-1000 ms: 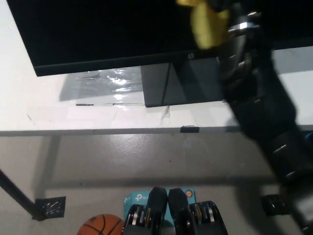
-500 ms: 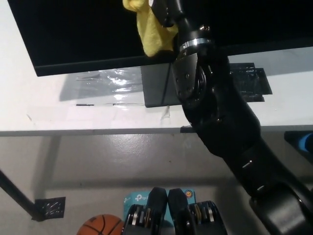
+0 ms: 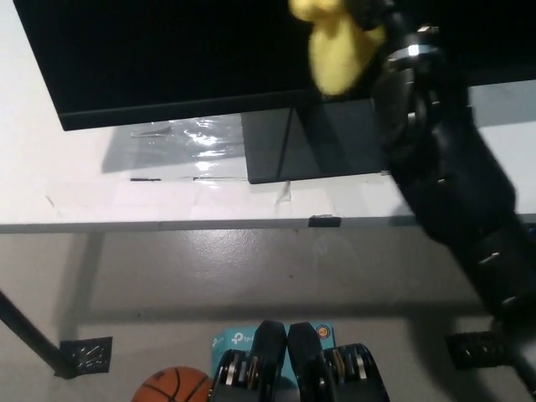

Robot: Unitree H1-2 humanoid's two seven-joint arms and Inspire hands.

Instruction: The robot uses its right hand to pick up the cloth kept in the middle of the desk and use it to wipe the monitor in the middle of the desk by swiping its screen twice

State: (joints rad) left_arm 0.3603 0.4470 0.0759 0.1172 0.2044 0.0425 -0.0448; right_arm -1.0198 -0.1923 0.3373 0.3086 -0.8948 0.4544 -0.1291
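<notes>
Head view, single camera. I read the step in hand as the wiping itself: the soft yellow cloth (image 3: 335,46) is blurred against the wide black flat-screen monitor (image 3: 167,59), top centre-right of the frame.

The black right hand (image 3: 368,10) sits at the very top edge, just right of the cloth and mostly cropped. The cloth hangs from it, so I judge it closed on the cloth; how tightly the fingers wrap I cannot tell.

The black right arm (image 3: 444,167) runs from the lower right up across the monitor's grey stand (image 3: 276,151).

The white desk (image 3: 126,193) fills the middle band; the black left hand is at the bottom centre of the frame.

Next move, my judgement: carry the cloth sideways across the glass with steady contact, avoiding the lower bezel.
</notes>
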